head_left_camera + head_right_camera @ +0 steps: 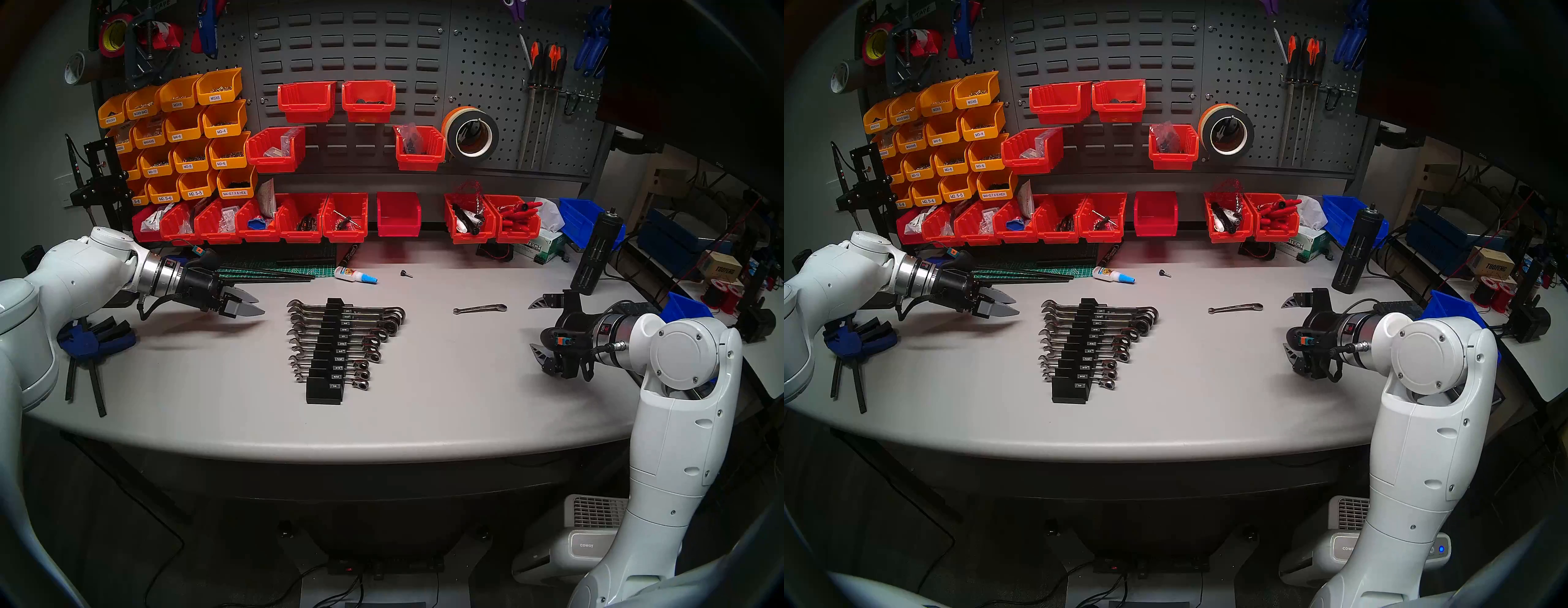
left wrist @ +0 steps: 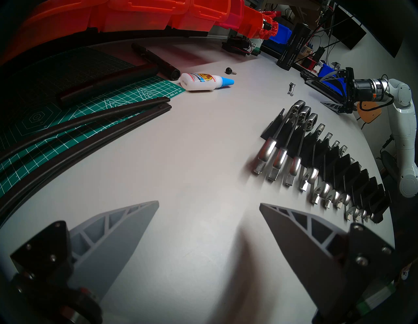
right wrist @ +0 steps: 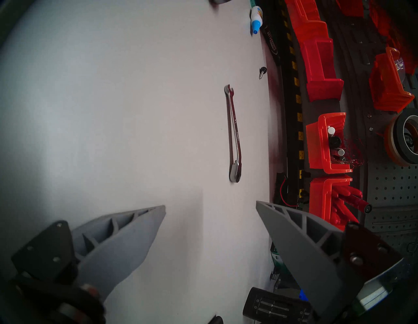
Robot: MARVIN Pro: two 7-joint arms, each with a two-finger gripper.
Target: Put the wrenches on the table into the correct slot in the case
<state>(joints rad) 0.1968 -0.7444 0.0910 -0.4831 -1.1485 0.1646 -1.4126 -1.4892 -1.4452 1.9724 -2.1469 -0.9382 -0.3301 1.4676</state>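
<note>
Grey table (image 1: 212,403), red bins (image 1: 345,216) along far edge. Loose wrench (image 1: 479,309) lies flat, right of case (image 1: 329,352), well apart. Right gripper (image 1: 536,327) wide open, empty, near wrench. Left gripper (image 1: 250,303) open, empty, left of case.

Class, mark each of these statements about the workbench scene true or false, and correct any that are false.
1. The loose wrench lies flat on the table, apart from the black rack. True.
2. The right gripper is shut on the loose wrench. False: its jaws stand open and empty, short of the wrench.
3. The glue bottle stands upright. False: it lies on its side.
4. The left gripper holds nothing. True.
5. The loose wrench lies between the rack and the left gripper. False: it lies between the rack and the right gripper.
</note>
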